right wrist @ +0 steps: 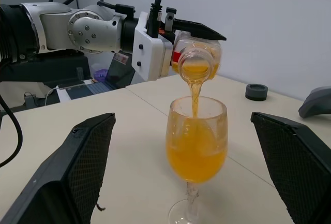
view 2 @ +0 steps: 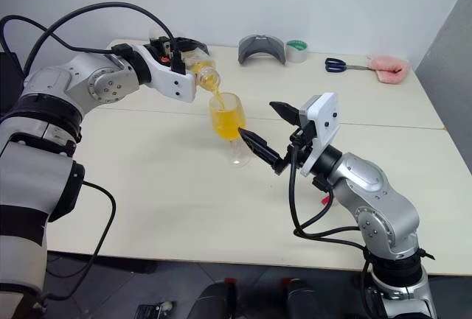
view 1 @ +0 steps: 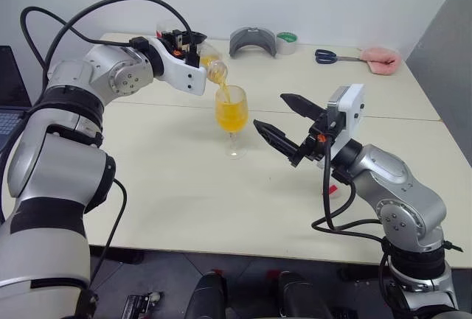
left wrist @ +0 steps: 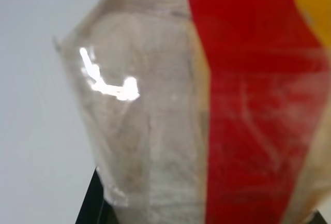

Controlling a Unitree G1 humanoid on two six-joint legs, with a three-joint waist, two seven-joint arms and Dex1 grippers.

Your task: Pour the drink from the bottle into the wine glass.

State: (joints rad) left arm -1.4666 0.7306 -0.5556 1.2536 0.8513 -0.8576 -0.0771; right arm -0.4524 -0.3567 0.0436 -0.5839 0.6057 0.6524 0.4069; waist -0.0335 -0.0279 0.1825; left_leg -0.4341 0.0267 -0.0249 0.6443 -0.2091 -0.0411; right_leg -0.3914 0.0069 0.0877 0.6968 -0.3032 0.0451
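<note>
We judge overflow likely: the left hand (right wrist: 194, 30), clamped on the bottle (right wrist: 199, 58), pours drink (right wrist: 196, 151) into a seemingly near-full wine glass (right wrist: 196, 146) just beyond the right hand's (right wrist: 191, 162) wide-open, empty fingers.

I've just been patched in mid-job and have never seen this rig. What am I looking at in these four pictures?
It is a two-armed robot at a pale table. Two pictures come from cameras in its head, looking down over the arms; the other two come from a camera on each wrist. The left gripper is shut on a tipped bottle, and orange drink runs from it into the wine glass, whose bowl is well filled. The left wrist picture is that bottle seen close up. The right gripper is open, empty, beside the glass. At the far edge lie scissors, tape, a pink cloth and a grey holder.
</note>
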